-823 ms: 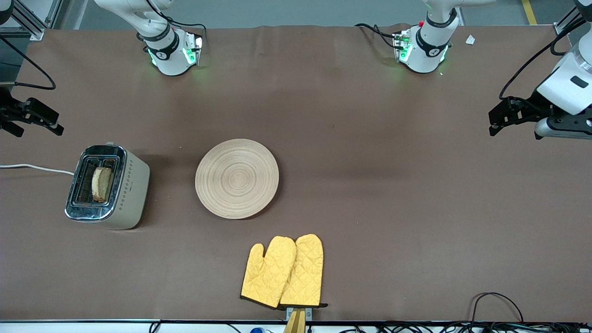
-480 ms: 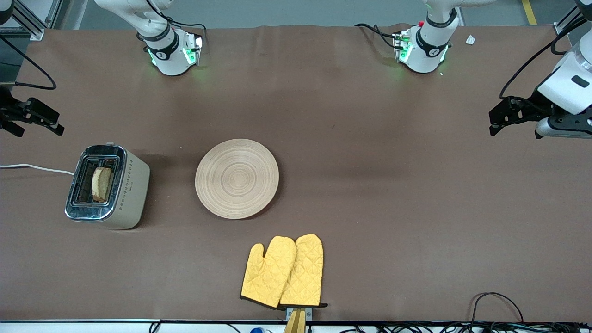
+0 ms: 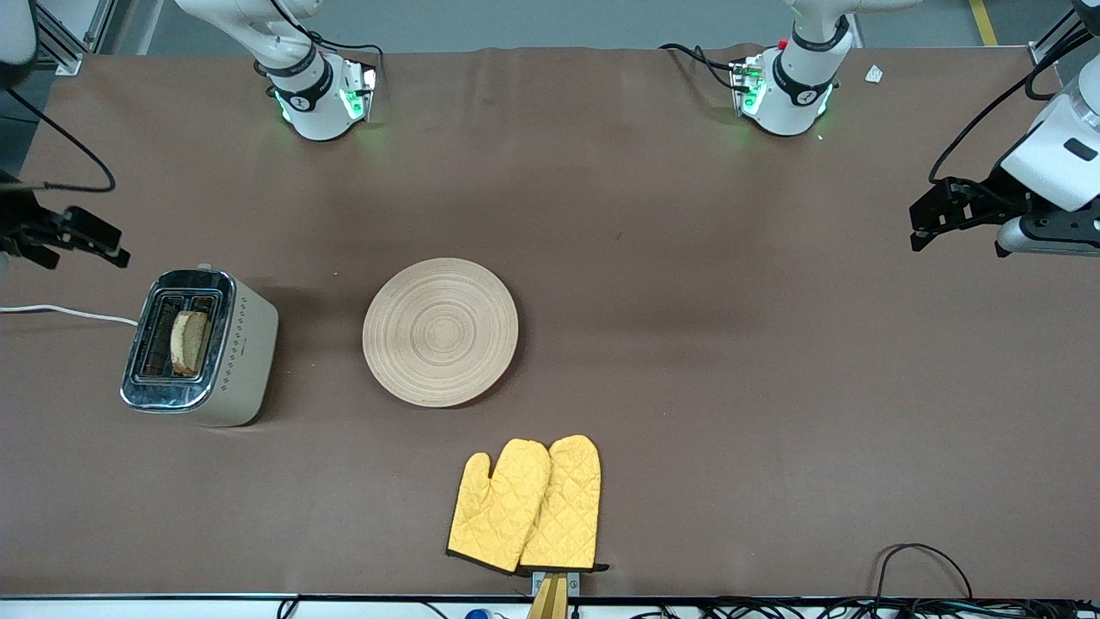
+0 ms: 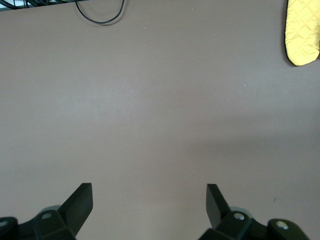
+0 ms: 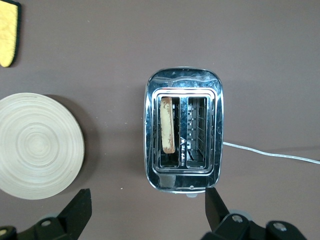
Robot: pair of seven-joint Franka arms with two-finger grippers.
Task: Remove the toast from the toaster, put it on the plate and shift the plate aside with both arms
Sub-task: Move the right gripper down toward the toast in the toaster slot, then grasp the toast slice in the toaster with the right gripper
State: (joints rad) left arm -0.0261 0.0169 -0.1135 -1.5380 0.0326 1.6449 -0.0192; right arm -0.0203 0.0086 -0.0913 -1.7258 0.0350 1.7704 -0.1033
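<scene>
Beneath right claw: toast (in toaster)

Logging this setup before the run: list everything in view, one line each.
toaster: one, cream and chrome, toward the right arm's end of the table
toast: one, brown, upright in a toaster slot
plate: one, light beige wood, beside the toaster
oven mitts: two, yellow, nearer to the front camera than the plate
white cord: one, running from the toaster
right gripper: black, jaws open, above the toaster
left gripper: black, jaws open, over bare table
</scene>
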